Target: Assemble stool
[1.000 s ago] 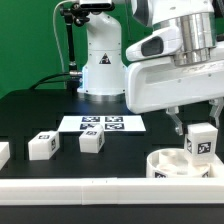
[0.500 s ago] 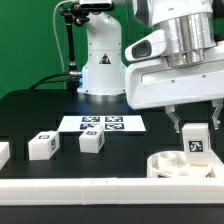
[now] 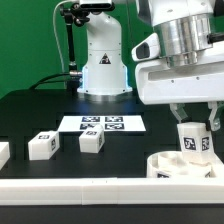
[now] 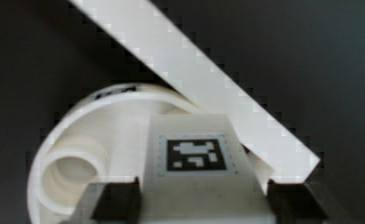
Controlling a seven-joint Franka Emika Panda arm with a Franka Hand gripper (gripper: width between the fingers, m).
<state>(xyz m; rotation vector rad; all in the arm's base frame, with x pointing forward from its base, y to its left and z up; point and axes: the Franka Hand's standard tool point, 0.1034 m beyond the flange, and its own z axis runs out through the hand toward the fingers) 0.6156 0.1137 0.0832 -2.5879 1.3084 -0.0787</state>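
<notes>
My gripper (image 3: 195, 128) is shut on a white blocky stool leg (image 3: 195, 140) with a black-and-white tag, holding it upright just above the round white seat (image 3: 170, 164) at the exterior view's lower right. In the wrist view the leg (image 4: 200, 155) fills the space between my two dark fingers (image 4: 118, 203), with the seat's rim and a round socket (image 4: 69, 178) beneath it. Two more tagged legs (image 3: 42, 145) (image 3: 91, 141) lie on the black table towards the exterior view's left, and a third shows partly at the left edge (image 3: 3, 153).
The marker board (image 3: 103, 124) lies flat behind the loose legs. A white border rail (image 3: 70, 186) runs along the table's front edge and crosses the wrist view (image 4: 197, 75). The arm's white base (image 3: 103, 62) stands at the back.
My gripper has turned the leg over the seat. The loose legs have not moved.
</notes>
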